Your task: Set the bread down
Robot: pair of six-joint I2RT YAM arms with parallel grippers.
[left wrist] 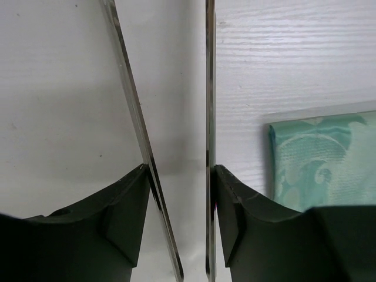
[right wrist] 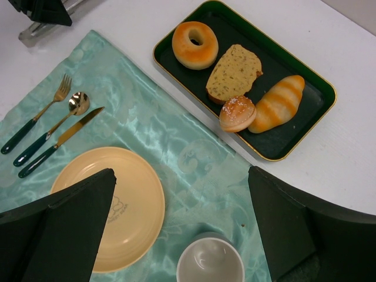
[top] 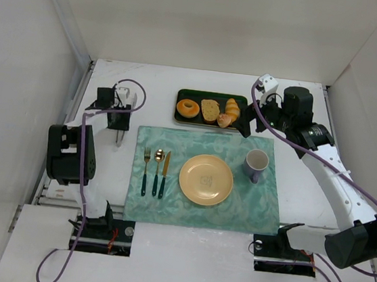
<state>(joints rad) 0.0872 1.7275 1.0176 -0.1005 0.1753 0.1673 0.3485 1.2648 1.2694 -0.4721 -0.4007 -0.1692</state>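
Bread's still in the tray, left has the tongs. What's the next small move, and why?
Probably lift the left gripper a little and start swinging it right toward the tray. It is closed on the tongs, which point at the table left of the mat, while the bread sits in the tray beside the croissant and the plate has nothing on it.

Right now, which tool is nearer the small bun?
Right. The right tool hovers just right of the bun; the left tool, gripping tongs, sits away past the placemat's far-left corner.
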